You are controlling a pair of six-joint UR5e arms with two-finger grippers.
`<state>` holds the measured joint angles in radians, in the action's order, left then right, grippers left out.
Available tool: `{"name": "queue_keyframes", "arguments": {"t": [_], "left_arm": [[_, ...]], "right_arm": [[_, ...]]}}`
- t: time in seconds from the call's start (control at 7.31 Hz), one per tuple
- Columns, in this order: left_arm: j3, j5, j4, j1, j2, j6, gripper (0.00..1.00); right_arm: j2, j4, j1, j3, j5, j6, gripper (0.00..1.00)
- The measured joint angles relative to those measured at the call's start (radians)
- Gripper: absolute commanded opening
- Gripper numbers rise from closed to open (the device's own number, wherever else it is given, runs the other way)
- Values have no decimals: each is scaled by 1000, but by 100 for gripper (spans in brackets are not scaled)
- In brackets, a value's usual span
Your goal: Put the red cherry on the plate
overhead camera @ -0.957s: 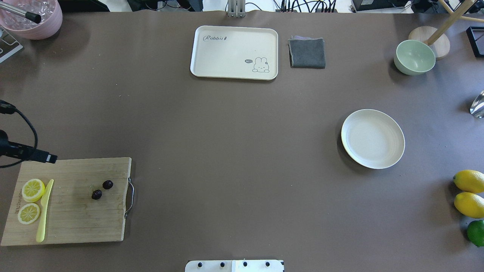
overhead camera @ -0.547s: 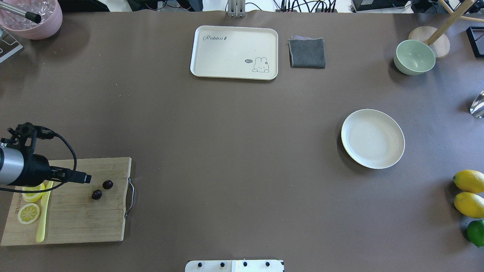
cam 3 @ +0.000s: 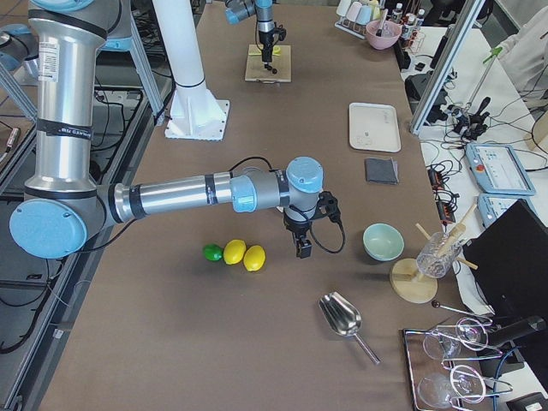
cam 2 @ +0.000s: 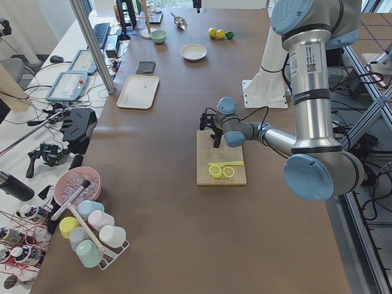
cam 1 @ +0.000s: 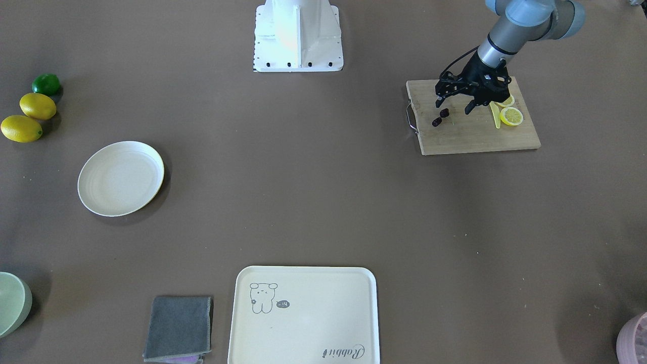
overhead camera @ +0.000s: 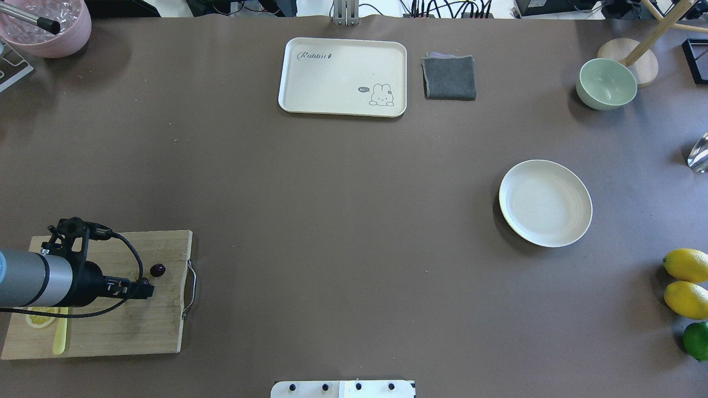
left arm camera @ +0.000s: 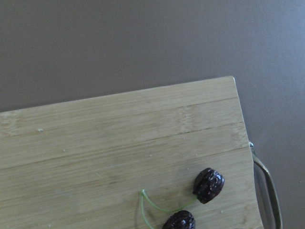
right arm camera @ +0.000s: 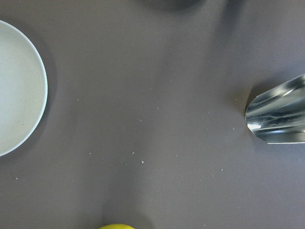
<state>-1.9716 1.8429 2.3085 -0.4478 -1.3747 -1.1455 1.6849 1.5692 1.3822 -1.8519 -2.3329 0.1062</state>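
The red cherry [cam 1: 440, 117], a pair of dark fruits on a thin green stem, lies on the wooden cutting board [cam 1: 475, 136]. The left wrist view shows the red cherry [left arm camera: 208, 185] near the board's handle corner. My left gripper [cam 1: 454, 106] hovers just above it, fingers spread open and holding nothing. From overhead, my left gripper [overhead camera: 145, 288] covers one fruit, and the other fruit of the red cherry [overhead camera: 157, 270] shows beside it. The round cream plate [overhead camera: 545, 203] sits far to the right, bare. My right gripper [cam 3: 301, 246] hangs near the lemons; it is empty, but I cannot tell how far open it is.
Lemon slices [cam 1: 511, 116] and a yellow knife [overhead camera: 60, 336] share the board. A cream tray [overhead camera: 343, 76], grey cloth [overhead camera: 449, 77] and green bowl [overhead camera: 606, 83] stand at the far side. Lemons [overhead camera: 686, 265], a lime [overhead camera: 696, 340] and a metal scoop [right arm camera: 279, 117] lie right of the plate.
My left arm has swung in from the table's left edge, across the cutting board, and now stands over the cherries, hiding one of them from overhead.
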Motion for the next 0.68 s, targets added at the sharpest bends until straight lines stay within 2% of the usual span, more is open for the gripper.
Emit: {"name": "queue_keyframes", "arguments": {"t": [0.27,0.68], "left_arm": [[1,-7,-17,7,-14,-1,55],[2,-4,-20,0,-16,7,50]], "right_arm": [[2,1,-1,6,-1,0,100],[10,2,-2,7,0,0,100]]}}
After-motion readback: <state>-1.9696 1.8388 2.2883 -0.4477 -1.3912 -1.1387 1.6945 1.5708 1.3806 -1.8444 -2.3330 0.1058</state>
